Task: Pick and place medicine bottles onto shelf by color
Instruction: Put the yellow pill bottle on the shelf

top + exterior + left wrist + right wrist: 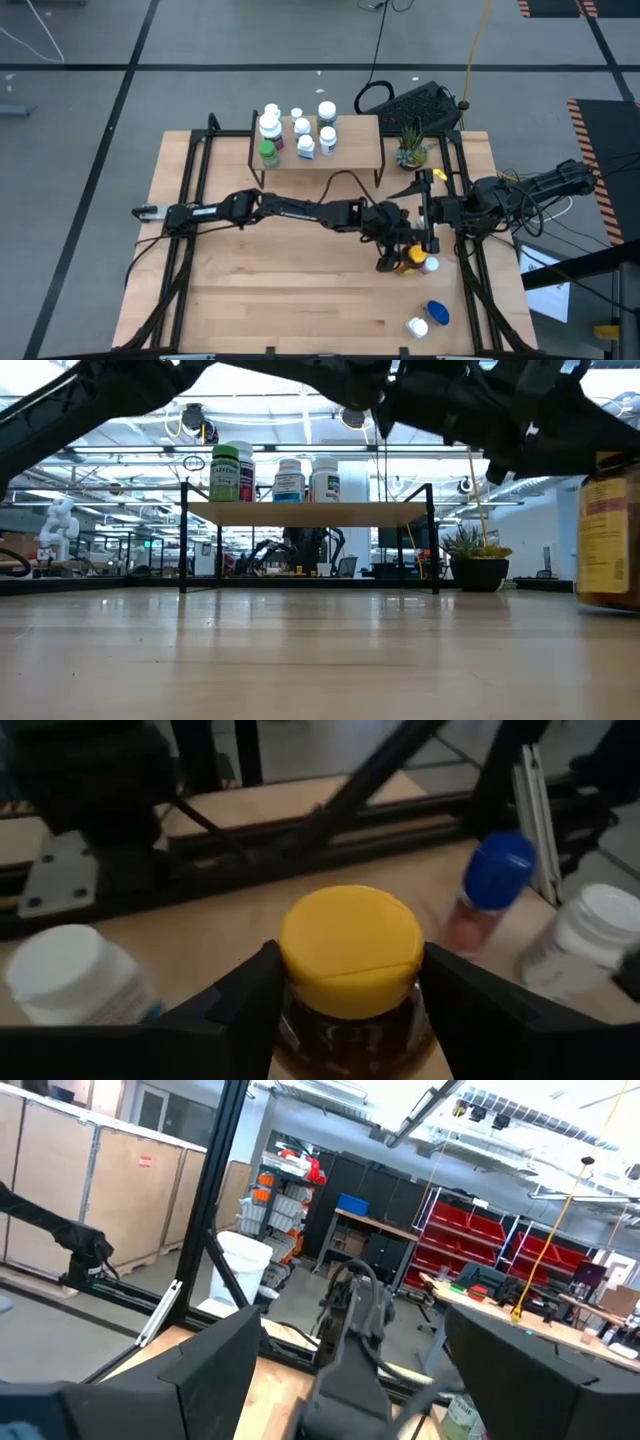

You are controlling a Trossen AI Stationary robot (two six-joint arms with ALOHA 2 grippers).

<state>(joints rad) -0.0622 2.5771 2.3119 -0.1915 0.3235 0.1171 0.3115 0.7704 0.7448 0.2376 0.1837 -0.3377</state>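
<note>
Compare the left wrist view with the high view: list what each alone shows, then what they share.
Left wrist only: the left gripper fingers flank the yellow-capped amber bottle, right against its sides.
High only: the light-wood shelf carrying white and green bottles, the small potted plant, the right gripper open.
Both: the amber bottle, the blue-capped bottle and a white-capped bottle nearby.

My left arm: dark, six-jointed, stretched low across the middle of the table from its left side toward the right. My left two-finger gripper [345,1005]: lowered near the table's right side, dark fingers [245,1005] set one on each side of a yellow-capped amber bottle [350,955], closed against its shoulders. My right arm: dark, folded at the table's right edge, wrist raised. My right two-finger gripper [350,1370]: fingers spread wide, holding nothing, just beside the left gripper.
</note>
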